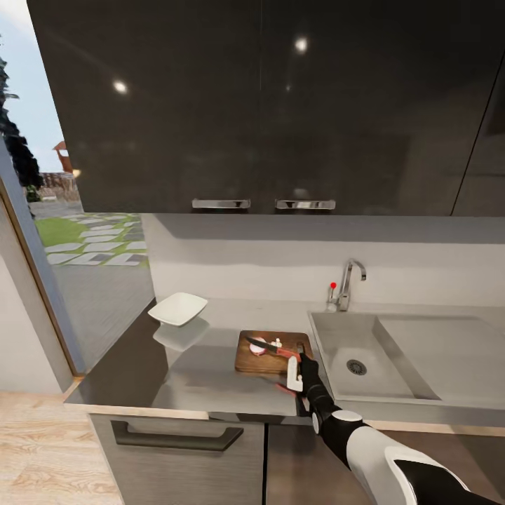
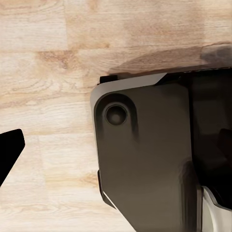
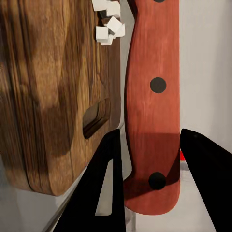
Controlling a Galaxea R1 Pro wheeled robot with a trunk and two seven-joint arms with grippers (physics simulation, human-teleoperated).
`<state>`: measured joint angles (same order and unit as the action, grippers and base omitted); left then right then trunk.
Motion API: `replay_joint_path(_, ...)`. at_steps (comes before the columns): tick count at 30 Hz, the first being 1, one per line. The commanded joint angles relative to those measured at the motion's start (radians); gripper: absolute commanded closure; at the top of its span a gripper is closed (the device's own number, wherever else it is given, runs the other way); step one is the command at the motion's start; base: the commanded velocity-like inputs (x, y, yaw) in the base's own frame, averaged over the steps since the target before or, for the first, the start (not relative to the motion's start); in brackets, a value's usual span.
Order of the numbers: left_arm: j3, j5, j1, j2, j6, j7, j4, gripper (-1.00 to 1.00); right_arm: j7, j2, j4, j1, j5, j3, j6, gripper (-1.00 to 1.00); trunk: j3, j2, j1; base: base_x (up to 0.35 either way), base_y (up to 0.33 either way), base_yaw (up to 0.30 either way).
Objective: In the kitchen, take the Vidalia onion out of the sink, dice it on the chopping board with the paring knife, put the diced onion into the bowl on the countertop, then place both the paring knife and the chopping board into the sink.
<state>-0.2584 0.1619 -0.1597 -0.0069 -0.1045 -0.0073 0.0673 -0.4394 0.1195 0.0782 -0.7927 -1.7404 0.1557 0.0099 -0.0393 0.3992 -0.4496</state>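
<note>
The countertop (image 1: 210, 379) is stretching across the scene under dark wall cabinets (image 1: 266, 105), with the sink (image 1: 393, 358) lying at its right, its basin holding no onion. The chopping board (image 1: 270, 353) is sitting just left of the sink, and the bowl (image 1: 177, 308) is waiting well apart to the far left, apparently holding nothing yet. On the board the Vidalia onion (image 1: 259, 344) is showing as a pinkish-white patch under the blade. The right gripper (image 3: 145, 179) is straddling the red handle of the paring knife (image 3: 153, 96), its fingers slightly apart on either side; whether they are truly clamping it I cannot tell.

Judging by this, dicing is underway or done; the transfer to the bowl and sinking knife and board are remaining.

The right wrist view is revealing white cubes (image 3: 108, 24) on the board, unreadable from the head. The left wrist view is offering wooden floor (image 2: 48, 72) and a dark robot part (image 2: 154, 159).
</note>
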Motion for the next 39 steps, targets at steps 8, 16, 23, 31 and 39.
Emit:
replay_joint_path(8,-0.009,0.011,-0.001,0.001,-0.008,0.000,0.006,-1.00,0.038,0.002,0.002,0.000,-0.004,0.011,0.002,1.00,0.000,0.001,0.000,0.000,0.000,0.000)
replay_joint_path(16,-0.009,0.011,-0.001,0.001,-0.008,0.000,0.006,-1.00,0.039,0.002,0.013,0.000,0.116,0.010,-0.019,1.00,0.000,0.001,0.000,0.140,0.000,0.000)
replay_joint_path(23,-0.009,0.011,-0.001,0.001,-0.008,0.000,0.006,-1.00,0.040,0.002,0.013,0.000,0.125,0.009,-0.026,1.00,0.000,0.001,0.000,0.049,0.000,0.000)
replay_joint_path(31,-0.009,0.011,-0.001,0.008,-0.008,0.000,0.008,-1.00,0.096,0.002,0.012,0.000,0.126,0.008,-0.025,1.00,0.000,0.001,0.000,0.000,0.000,0.000)
replay_joint_path(39,-0.009,0.011,-0.001,0.008,-0.008,0.000,0.008,-1.00,0.122,0.002,0.016,0.000,0.122,0.007,-0.011,1.00,0.000,0.001,0.000,0.000,0.000,0.000)
